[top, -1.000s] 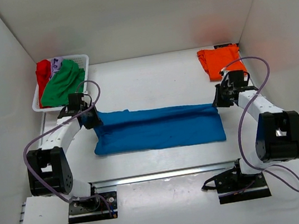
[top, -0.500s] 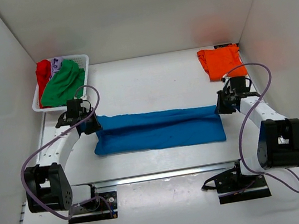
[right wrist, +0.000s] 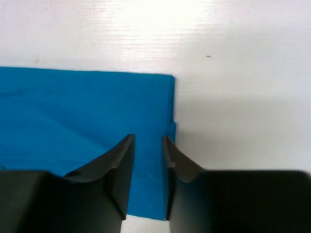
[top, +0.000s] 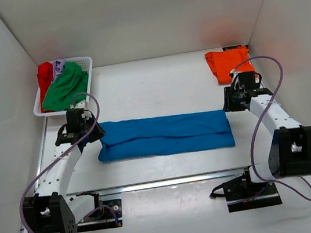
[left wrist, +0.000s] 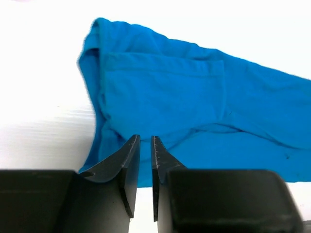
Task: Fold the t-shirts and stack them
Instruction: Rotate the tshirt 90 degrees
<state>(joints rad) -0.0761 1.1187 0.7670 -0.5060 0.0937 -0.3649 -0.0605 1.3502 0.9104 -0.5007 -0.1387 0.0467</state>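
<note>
Top view
Blue t-shirt (top: 164, 134): folded into a long flat band across the table (top: 157, 87), lying crosswise in front of both arm bases.
Left gripper (top: 91, 132): at the left end of the blue t-shirt, raised well above the table by its far corner.
Right gripper (top: 228, 104): just off the right end of the blue t-shirt, by its far corner.
Orange t-shirt (top: 228, 61): folded, behind the right end of the blue t-shirt, well apart from it.
White basket (top: 86, 61): behind the left end of the blue t-shirt; green t-shirt (top: 64, 88) heaped on top, red t-shirt (top: 44, 74) and a bit of pale lilac t-shirt (top: 58, 66) at the back.

Left wrist view
Left gripper (left wrist: 146, 141): all but closed, only a thin slit between the fingers, no cloth caught in it.
Blue t-shirt (left wrist: 194, 107): under and beyond the fingertips, sleeve folded in, edge rumpled.

Right wrist view
Right gripper (right wrist: 148, 141): fingers slightly parted, nothing between them.
Blue t-shirt (right wrist: 73, 107): beneath the fingertips, its straight layered edge just under the right-hand finger, bare table past it.
</note>
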